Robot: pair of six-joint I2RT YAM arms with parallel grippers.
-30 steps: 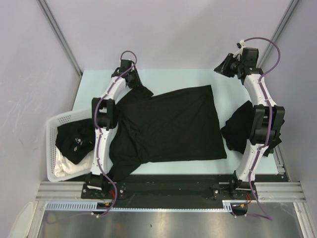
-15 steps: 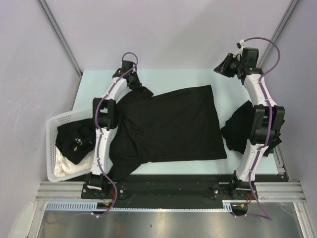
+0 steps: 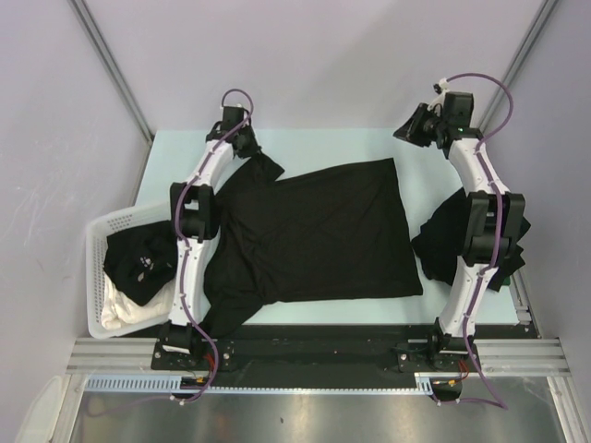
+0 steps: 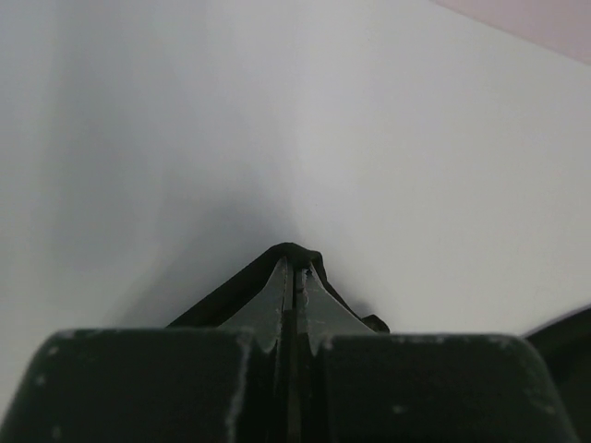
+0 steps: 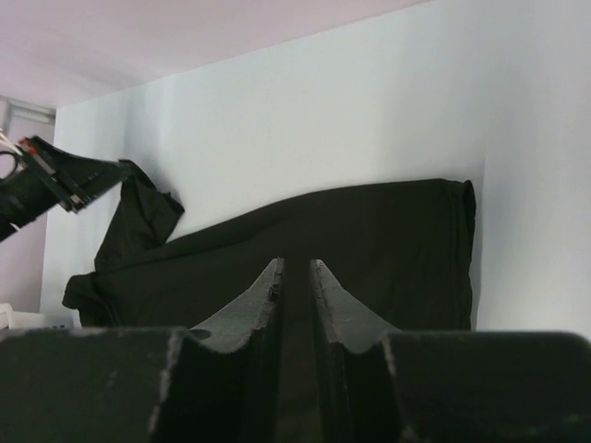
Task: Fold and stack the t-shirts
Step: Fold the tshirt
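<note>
Top external, limp black t-shirt (image 3: 314, 231) flat, left hand (image 3: 247, 148) clamped on sleeve (image 3: 265, 167), right hand (image 3: 404, 131) ajar.

pale blue-green table (image 3: 323, 148), flat and matte. across its middle, a spread black t-shirt (image 3: 323, 231), sleeves toward the left. near the right edge, a crumpled black t-shirt (image 3: 439, 242) in a heap. against the left edge, a white lattice basket (image 3: 95, 242).
</note>
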